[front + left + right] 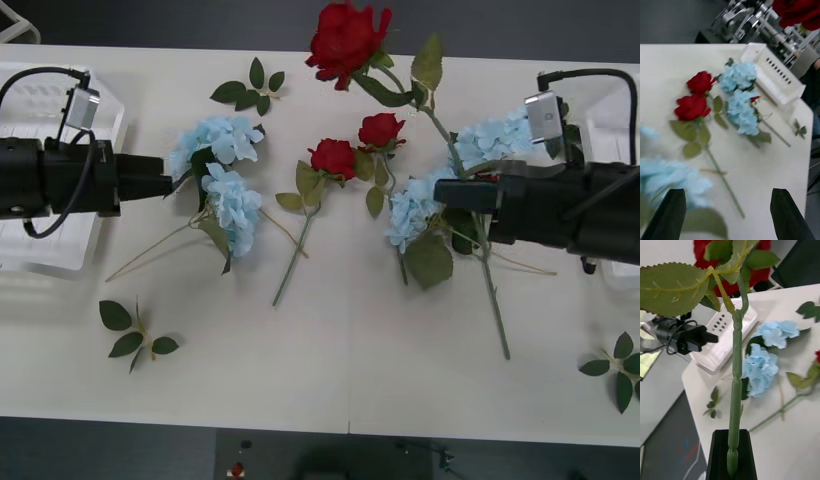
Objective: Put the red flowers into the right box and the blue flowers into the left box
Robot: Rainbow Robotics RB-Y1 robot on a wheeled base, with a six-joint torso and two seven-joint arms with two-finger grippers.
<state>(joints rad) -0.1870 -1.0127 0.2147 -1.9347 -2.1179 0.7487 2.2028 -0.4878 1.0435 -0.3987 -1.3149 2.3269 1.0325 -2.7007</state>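
The left box (40, 255) at the table's left edge looks unfilled. Beside it the left gripper (728, 213) hovers, fingers wide apart, holding nothing, over the left blue flowers (222, 180). Two red flowers (350, 150) lie mid-table. The right gripper (732, 455) pinches a rose stem (736, 390), lifted clear, near the right box (612, 125). Judging by this, sorting has barely begun.

The front camera looks straight down on the table (330, 380); both wrist cameras sit low, facing across it, sharing the blue flowers (232, 205).
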